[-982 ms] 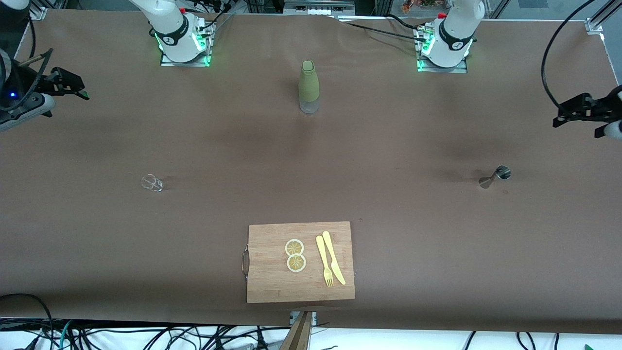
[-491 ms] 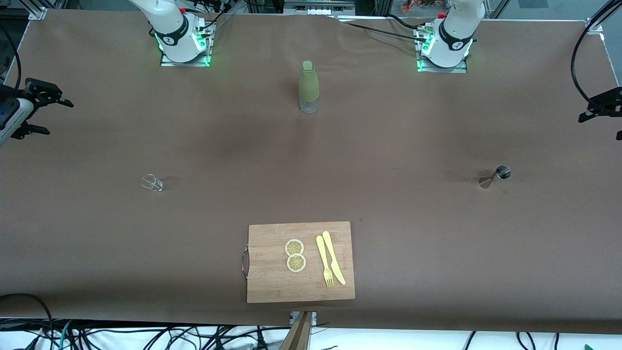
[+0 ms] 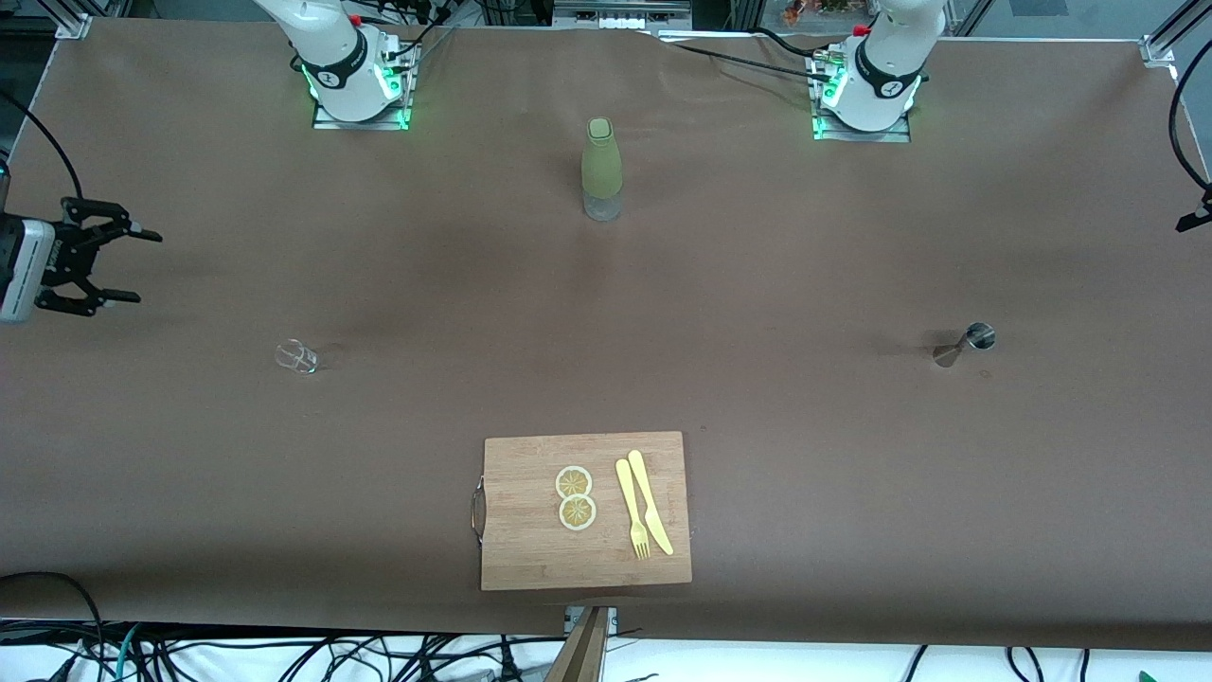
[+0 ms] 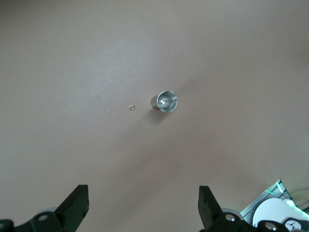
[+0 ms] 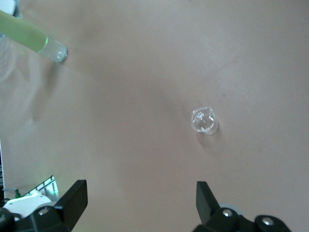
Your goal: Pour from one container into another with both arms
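Brown paper-covered table point(image 3: 757, 284), faintly creased; aluminium frame posts at the corners, loose black cables point(image 3: 284, 658) along the edge nearest the front camera. Both arm bases point(image 3: 355, 80) bolted at the edge farthest from that camera, green lights lit. Green bottle point(image 3: 600, 169) with a clear bottom stands upright between the bases, long axis vertical, cap up. Small clear glass point(image 3: 296, 356) toward the right arm's end, upright, mouth up. Steel jigger point(image 3: 964, 343) toward the left arm's end, standing, open cup upward. Wooden cutting board point(image 3: 530, 559) near the front edge carries two lemon slices point(image 3: 575, 497), a yellow fork point(image 3: 632, 508) and knife point(image 3: 650, 500) side by side. Right gripper point(image 3: 102, 265) open, empty, over the table margin at its own end. Left gripper point(image 4: 143, 205) open, empty, high above the jigger.
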`<state>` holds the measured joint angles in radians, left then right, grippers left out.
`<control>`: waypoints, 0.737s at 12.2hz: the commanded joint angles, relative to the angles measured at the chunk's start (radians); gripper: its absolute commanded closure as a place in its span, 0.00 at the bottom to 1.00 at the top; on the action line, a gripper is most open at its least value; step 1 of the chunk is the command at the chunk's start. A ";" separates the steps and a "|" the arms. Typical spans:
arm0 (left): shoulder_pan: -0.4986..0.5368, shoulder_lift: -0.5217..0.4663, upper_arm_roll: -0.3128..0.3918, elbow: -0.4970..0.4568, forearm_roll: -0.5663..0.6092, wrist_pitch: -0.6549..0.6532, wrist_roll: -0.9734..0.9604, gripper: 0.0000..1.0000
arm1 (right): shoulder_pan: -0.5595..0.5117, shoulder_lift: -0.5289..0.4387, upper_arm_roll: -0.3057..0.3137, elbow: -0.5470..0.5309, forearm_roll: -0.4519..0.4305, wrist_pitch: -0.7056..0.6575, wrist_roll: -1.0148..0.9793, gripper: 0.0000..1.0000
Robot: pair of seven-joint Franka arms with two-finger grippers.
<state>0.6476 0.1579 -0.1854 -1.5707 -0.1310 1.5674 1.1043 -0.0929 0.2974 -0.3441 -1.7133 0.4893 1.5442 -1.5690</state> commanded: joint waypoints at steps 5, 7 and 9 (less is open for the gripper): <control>0.219 0.149 -0.011 0.041 -0.139 -0.017 0.362 0.00 | -0.096 0.281 0.002 0.032 0.291 -0.006 -0.440 0.00; 0.247 0.181 -0.012 0.040 -0.173 -0.020 0.429 0.00 | -0.108 0.356 0.004 0.055 0.360 0.005 -0.566 0.00; 0.293 0.236 -0.012 0.040 -0.243 -0.020 0.561 0.00 | -0.110 0.419 0.004 0.064 0.425 0.008 -0.644 0.00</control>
<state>0.8971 0.3345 -0.1846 -1.5657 -0.3149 1.5669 1.5525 -0.1927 0.6561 -0.3443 -1.6930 0.8591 1.5641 -2.1463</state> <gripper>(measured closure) 0.000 0.000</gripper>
